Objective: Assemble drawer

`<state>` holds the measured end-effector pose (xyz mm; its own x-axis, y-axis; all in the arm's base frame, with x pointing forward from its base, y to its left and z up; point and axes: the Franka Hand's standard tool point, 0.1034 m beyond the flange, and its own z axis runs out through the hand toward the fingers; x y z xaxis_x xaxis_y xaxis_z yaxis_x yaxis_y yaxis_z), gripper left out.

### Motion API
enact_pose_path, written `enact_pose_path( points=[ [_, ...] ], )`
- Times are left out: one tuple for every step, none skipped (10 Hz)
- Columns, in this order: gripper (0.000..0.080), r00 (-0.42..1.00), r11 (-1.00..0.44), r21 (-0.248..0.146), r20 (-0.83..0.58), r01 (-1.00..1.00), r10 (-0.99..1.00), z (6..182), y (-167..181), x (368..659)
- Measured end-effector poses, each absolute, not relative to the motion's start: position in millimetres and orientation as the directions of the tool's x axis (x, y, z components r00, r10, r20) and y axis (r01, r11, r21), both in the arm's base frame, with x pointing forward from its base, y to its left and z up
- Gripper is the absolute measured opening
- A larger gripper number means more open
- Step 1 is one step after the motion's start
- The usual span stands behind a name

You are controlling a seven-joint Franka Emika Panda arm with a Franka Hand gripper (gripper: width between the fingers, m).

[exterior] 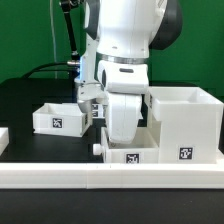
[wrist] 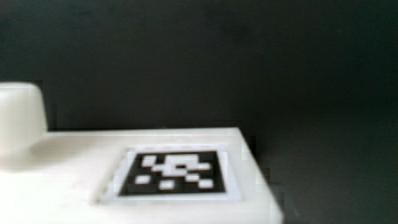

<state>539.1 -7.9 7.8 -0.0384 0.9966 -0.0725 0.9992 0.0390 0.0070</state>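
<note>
You cannot see the pincer in the exterior view: the white robot arm [exterior: 125,70] hides it and part of the small white open-top plastic tray [exterior: 142,152] beneath. The wrist view is blurred; its white tagged surface [wrist: 178,148] is cropped, and the pale rounded shape [wrist: 18,115] is perhaps a finger.

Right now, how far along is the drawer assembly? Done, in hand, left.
Done: nothing visibly seated. The casing has the front tray up against it, and its open top shows nothing inside.
In hand: the arm hangs low over the front tray beside the casing. The wrist view shows a tagged white part close up. Whether anything is gripped isn't visible.
Left: both trays still need inserting, including the far tray on the exterior view's left.
</note>
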Motion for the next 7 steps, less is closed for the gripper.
enact_pose_path(
  points=[
    [0.0042, -0.038, 0.039, 0.006, -0.073, 0.999, 0.997, 7.8, -7.9, 539.2],
    [0.0042, -0.038, 0.038, 0.007, -0.073, 0.999, 0.997, 7.8, -7.4, 539.2],
    [0.0042, -0.039, 0.039, 0.007, -0.072, 0.999, 0.997, 7.7, -6.3, 539.3],
    [0.0042, -0.04, 0.041, 0.008, -0.071, 0.999, 0.997, 7.7, -4.6, 539.4],
    [0.0042, -0.04, 0.04, 0.008, -0.071, 0.999, 0.997, 7.8, -3.1, 539.7],
    [0.0042, -0.035, 0.035, 0.008, -0.071, 0.999, 0.997, 7.8, -2.5, 539.6],
    [0.0042, -0.027, 0.028, 0.008, -0.071, 1.0, 0.997, 7.9, -1.2, 539.7]
  ],
)
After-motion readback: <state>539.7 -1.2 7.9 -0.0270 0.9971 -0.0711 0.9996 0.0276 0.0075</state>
